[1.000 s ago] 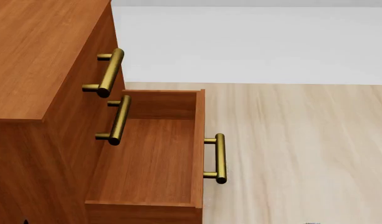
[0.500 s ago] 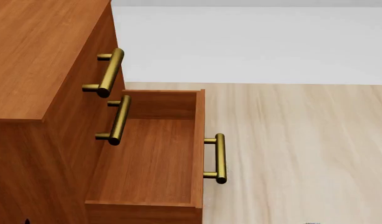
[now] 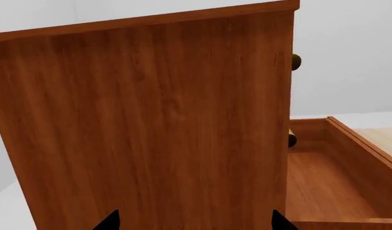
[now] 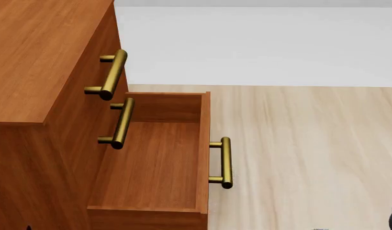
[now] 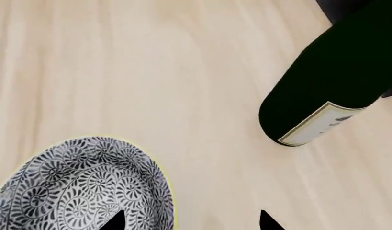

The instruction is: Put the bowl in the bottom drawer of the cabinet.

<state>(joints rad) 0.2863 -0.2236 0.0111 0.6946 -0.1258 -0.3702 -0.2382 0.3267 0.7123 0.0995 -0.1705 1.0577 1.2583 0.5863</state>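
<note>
Since 1 s ago, head view near unchanged; only a dark part has edged in at its lower right corner, prob. R arm. Bottom drawer (image 4: 151, 163) already pulled out of cabinet (image 4: 36, 62), inside bare. Bowl (image 5: 81, 187) not yet lifted: sits on pale wood surface right under R gripper (image 5: 190, 221), one tip over its rim, other off to the side; tips apart, nothing held. Wine bottle (image 5: 330, 81) stands beyond, well clear. L gripper (image 3: 194, 223) faces cabinet side panel, tips wide, empty. Left to do: grasp, carry, drop in drawer.
</note>
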